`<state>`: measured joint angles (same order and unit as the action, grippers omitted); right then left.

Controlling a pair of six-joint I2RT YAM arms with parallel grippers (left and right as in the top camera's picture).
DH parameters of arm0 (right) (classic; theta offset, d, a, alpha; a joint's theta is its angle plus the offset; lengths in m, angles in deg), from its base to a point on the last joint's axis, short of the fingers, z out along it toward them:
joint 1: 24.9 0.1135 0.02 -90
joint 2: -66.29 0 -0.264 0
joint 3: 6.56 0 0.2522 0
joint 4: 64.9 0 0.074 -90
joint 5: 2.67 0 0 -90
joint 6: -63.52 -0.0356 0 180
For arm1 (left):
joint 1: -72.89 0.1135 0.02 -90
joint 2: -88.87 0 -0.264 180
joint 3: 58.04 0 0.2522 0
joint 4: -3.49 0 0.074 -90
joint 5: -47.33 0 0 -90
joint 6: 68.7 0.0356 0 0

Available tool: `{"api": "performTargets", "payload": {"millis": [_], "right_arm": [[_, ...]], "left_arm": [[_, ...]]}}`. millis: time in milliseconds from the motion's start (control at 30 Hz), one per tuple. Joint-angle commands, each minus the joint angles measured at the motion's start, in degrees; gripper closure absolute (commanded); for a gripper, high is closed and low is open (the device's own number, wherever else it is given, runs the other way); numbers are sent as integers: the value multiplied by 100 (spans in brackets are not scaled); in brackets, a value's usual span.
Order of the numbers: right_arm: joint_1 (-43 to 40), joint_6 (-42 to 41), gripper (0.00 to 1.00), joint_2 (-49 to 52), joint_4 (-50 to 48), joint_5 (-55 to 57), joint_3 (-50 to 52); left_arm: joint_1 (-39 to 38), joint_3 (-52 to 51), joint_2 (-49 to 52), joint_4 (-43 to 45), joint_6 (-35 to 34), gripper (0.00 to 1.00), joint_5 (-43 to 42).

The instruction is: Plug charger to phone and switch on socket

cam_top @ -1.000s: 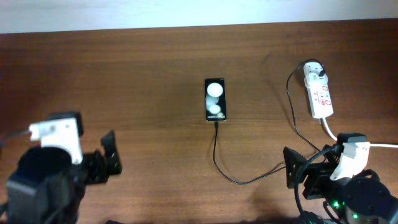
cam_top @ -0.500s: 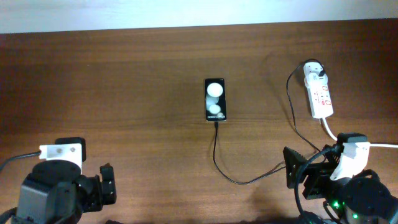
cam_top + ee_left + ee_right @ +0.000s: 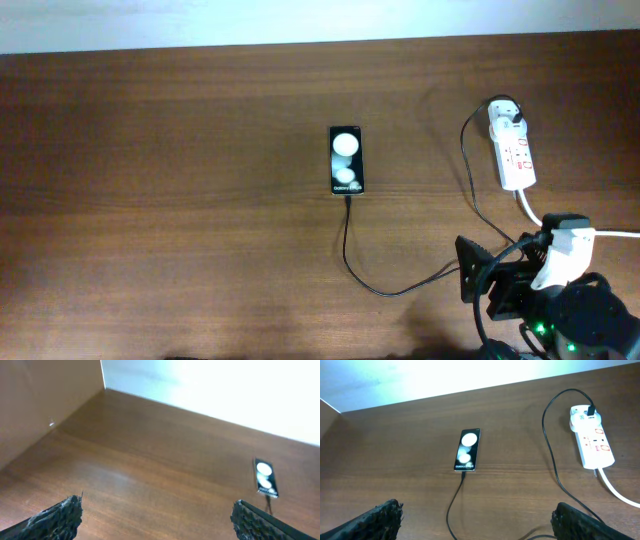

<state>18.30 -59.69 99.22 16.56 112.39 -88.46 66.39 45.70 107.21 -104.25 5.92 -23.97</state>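
This looks like a robot test room, a kind of lab. A robot arm [image 3: 560, 295] with wires and a small green light sits at the edge of a plain brown wood surface [image 3: 180, 200]. The surface meets a white wall [image 3: 300, 20]. Set out neatly on it are a phone [image 3: 346, 160], a charger [image 3: 345, 235] and a socket [image 3: 515, 155].

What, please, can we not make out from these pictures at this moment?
- Switch on the socket: on or off, too small in the overhead and right wrist views.
- Tip of the charger at the phone: seating too small to judge, overhead.
- The left claw: outside the overhead view; fingertips cut by the left wrist view's bottom edge.
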Motion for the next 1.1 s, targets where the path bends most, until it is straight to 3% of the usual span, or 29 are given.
{"api": "performTargets", "payload": {"millis": [0,333,1067], "right_arm": [[-20,20,1,-4,4,92,-39],[-20,20,1,-4,4,90,-39],[-20,20,1,-4,4,90,-39]], "left_arm": [[79,-9,-741,-20,48,1,37],[195,76,-1797,-271,28,1,39],[299,293,-1790,-271,31,1,42]]}}
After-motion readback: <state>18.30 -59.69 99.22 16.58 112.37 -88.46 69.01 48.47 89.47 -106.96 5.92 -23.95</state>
